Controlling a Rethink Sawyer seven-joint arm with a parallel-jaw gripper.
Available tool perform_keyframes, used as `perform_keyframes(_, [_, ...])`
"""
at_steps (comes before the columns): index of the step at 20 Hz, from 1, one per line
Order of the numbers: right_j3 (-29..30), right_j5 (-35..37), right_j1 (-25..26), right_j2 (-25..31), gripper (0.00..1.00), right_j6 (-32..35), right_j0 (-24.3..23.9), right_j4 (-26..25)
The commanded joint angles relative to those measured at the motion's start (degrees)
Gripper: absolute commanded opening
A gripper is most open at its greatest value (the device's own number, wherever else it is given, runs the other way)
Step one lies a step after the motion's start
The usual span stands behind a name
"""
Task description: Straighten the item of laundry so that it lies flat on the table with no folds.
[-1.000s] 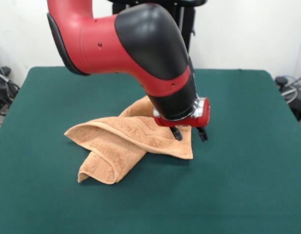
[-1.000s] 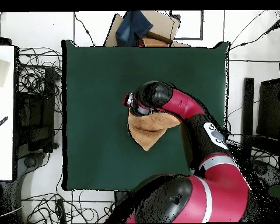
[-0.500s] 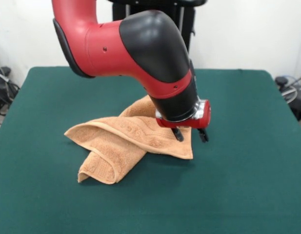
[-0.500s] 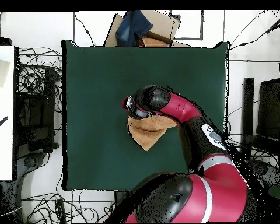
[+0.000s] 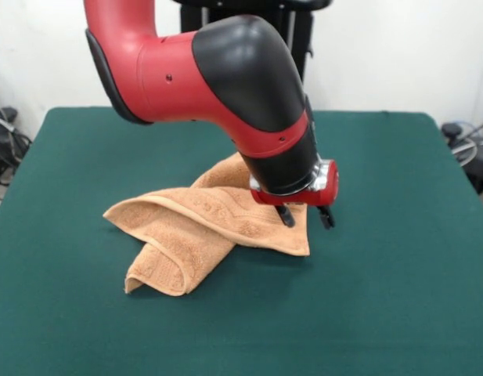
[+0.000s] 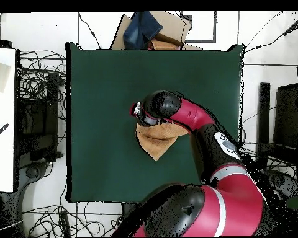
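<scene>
The table point(image 5: 398, 298) is a large green surface, bare apart from the work item. The arm point(image 5: 225, 78) descends from above, over the centre of the table. The towel point(image 5: 202, 231) lies near the table's centre in the front view, folded over itself: one flap crosses another, and a doubled lobe points toward the near left. No part of the task is complete – the folds remain and every layer has yet to be opened out flat. The gripper point(image 5: 304, 217) hangs at the towel's right corner, jaws spread, one fingertip over the cloth edge and one just past it – nothing is pinched.
</scene>
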Motion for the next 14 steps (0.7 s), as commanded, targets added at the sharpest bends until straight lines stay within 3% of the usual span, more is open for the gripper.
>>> perform_keyframes(1, [-2.6, 0.1, 2.6, 0.7, 1.00, 5.6, 0.2, 0.9])
perform_keyframes(5, [-5.0, 2.9, 2.9, -4.1, 1.00, 12.2, 3.1, 1.5])
perform_keyframes(9, [-3.3, 11.0, -1.6, -13.2, 1.00, 23.3, 8.2, 2.7])
perform_keyframes(11, [-2.1, 9.4, -2.4, -16.2, 1.00, 27.8, 10.2, 4.4])
perform_keyframes(12, [-3.1, 8.0, -2.0, -20.6, 1.00, 33.4, 13.3, 4.7])
perform_keyframes(14, [-3.1, 6.5, -1.8, -24.0, 1.00, 36.7, 15.4, 5.6])
